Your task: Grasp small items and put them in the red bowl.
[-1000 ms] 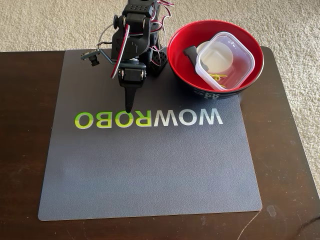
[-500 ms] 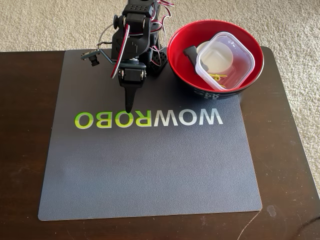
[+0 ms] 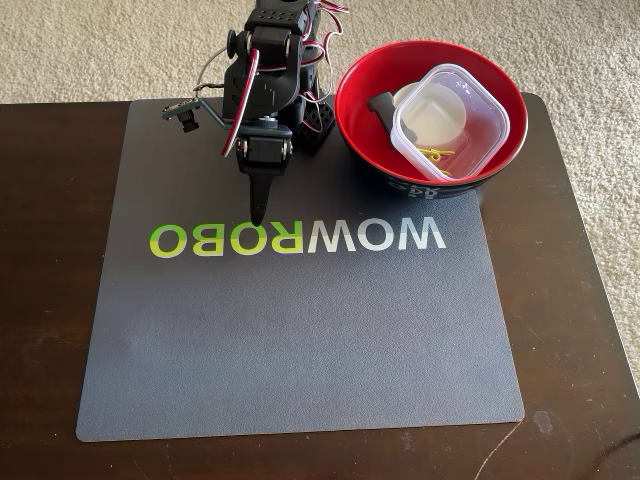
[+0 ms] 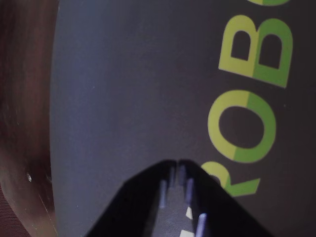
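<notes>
The red bowl (image 3: 432,112) stands at the back right of the grey mat (image 3: 300,340) in the fixed view. Inside it lie the clear square container (image 3: 452,120), the white round dish (image 3: 432,112) under it, the black bone-shaped piece (image 3: 381,108) and yellow-green paper clips (image 3: 438,153). My black gripper (image 3: 258,218) is shut and empty. It points down at the mat just above the printed letters, left of the bowl. In the wrist view the gripper (image 4: 175,165) shows its tips together over bare mat next to the green letters.
The mat lies on a dark wooden table (image 3: 570,300), with beige carpet (image 3: 100,40) behind and to the right. The arm's base (image 3: 275,90) stands at the mat's back edge. A loose cable (image 3: 185,112) sticks out to its left.
</notes>
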